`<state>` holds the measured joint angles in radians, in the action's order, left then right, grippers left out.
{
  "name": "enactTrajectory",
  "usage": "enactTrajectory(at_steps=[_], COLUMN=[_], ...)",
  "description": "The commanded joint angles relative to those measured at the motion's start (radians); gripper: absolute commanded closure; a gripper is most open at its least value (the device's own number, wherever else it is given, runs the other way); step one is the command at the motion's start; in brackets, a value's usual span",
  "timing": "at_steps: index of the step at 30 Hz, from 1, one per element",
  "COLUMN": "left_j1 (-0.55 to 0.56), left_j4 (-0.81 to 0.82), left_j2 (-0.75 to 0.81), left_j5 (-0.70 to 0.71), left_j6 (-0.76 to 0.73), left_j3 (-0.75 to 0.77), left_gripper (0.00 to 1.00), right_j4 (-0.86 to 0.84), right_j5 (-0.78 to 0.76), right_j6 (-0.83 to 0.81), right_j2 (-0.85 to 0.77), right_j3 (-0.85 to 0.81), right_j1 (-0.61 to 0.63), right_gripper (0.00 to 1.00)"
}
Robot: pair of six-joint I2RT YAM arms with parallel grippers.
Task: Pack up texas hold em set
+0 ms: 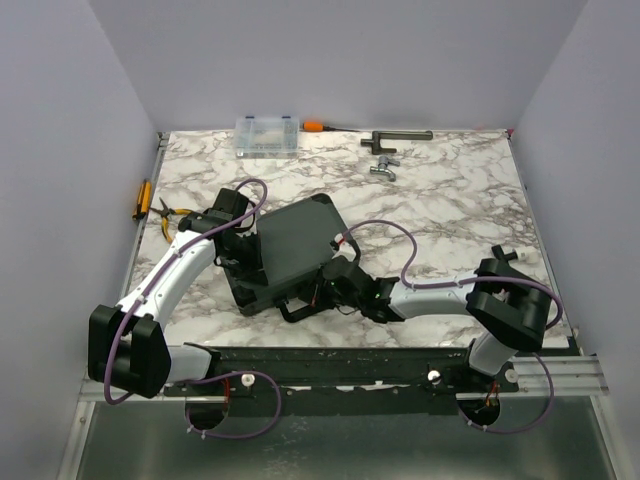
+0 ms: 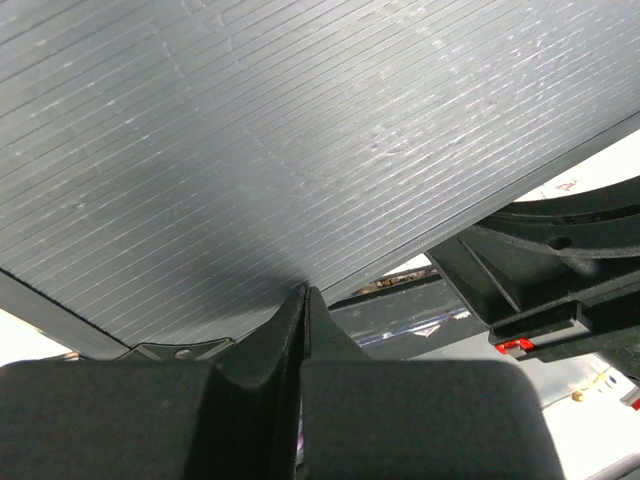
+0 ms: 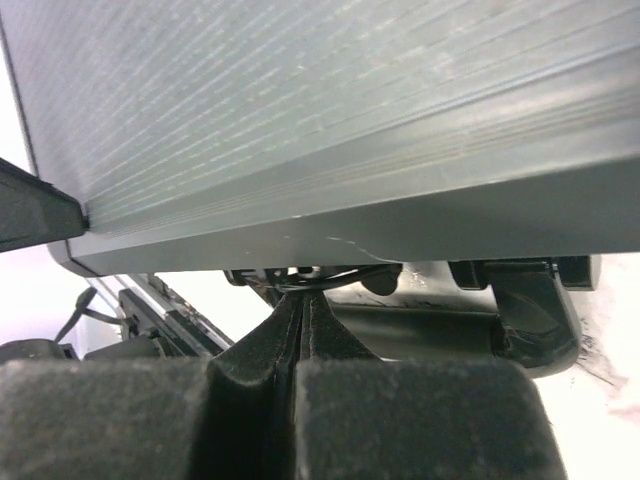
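Far left on the worktop (image 1: pixel 450 200), yellow-handled pliers (image 1: pixel 168 214) lie idle. Next, the left arm (image 1: pixel 175 270) reaches in: the left jaws are pressed together with nothing between them, tips over the lid near the near-left corner of the dark-grey briefcase (image 1: pixel 295 240), its ribbed lid filling the wrist view. The case sits mid-worktop, lid down, turned at an angle. On to the right arm (image 1: pixel 430 295): the right jaws are pinched together too, holding nothing, tips just under the case's near-right edge. I can't tell if either touches it.
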<state>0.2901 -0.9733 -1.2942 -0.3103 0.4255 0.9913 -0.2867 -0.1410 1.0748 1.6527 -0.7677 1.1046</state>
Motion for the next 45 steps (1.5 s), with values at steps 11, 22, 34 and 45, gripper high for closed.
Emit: enactTrajectory(at_steps=[11,22,34,45], left_j1=[-0.005,-0.005,-0.005,-0.005], left_j4=[-0.084,-0.084,-0.1,-0.15], left_j2=[-0.026,-0.025,-0.004,0.09], left_j5=[0.097,0.097,0.109,0.07], left_j6=[-0.053,-0.053,-0.051,-0.026], left_j3=[-0.052,-0.052,-0.05,0.084], left_gripper=[1.0,1.0,1.0,0.95], right_j4=[0.083,0.082,0.207,0.187], right_j5=[-0.106,-0.108,-0.223,-0.206], right_j6=[-0.083,-0.074,-0.077,-0.058], right_j2=[-0.001,0.015,0.003,0.027], right_j3=[-0.014,-0.11,-0.138,-0.104], right_j1=[-0.004,-0.004,-0.009,-0.013], right_gripper=[0.99,0.99,0.99,0.99])
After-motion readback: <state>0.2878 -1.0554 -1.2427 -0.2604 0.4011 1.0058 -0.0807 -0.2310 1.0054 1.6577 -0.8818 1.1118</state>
